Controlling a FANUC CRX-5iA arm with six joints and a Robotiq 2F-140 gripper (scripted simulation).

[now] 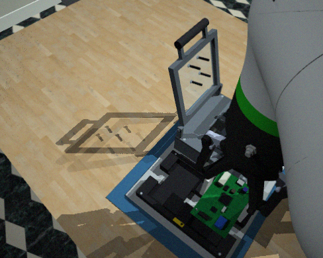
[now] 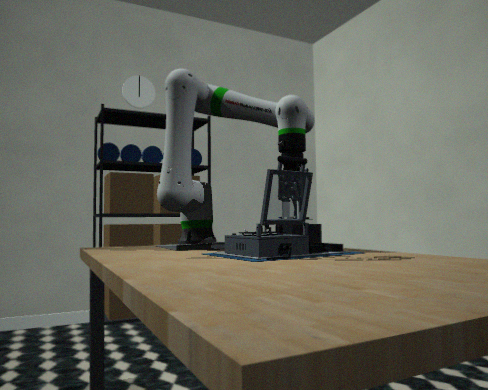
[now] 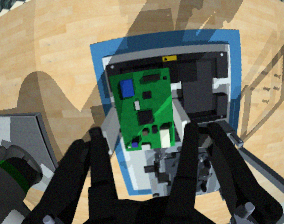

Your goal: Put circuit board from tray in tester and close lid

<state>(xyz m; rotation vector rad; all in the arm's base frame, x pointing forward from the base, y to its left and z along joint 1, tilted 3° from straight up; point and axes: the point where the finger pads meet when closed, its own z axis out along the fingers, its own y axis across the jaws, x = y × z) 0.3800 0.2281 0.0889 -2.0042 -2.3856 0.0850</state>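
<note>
Board (image 1: 221, 203) (image 3: 144, 110), flat, green and rectangular, is gripped across its long edges by the black claw (image 1: 225, 200) (image 2: 290, 212) (image 3: 145, 112), closed on it with pale pads at either side. It's up over the right-hand part of the tray (image 1: 145, 202) (image 3: 225, 65), face up, blocky white connector (image 1: 224, 178) (image 3: 165, 138) at the far end, square blue part (image 1: 220, 222) (image 3: 126, 88) at the near end. The tray is dark, grey-rimmed, its pockets boxy, with a small yellow label (image 1: 178, 221) (image 3: 169, 58) along the near side, all on a flat blue mat (image 1: 122, 192) (image 3: 234, 60). Beyond stands the grey tester (image 1: 189, 149) (image 2: 264, 246), its lid (image 1: 176, 89) (image 2: 266, 197) a hollow upright frame, wide open, topped by a round black bar handle (image 1: 192, 33). Underneath, the surface (image 1: 89, 76) (image 2: 284, 305) (image 3: 58, 50) shows smooth, pale wooden strips.
</note>
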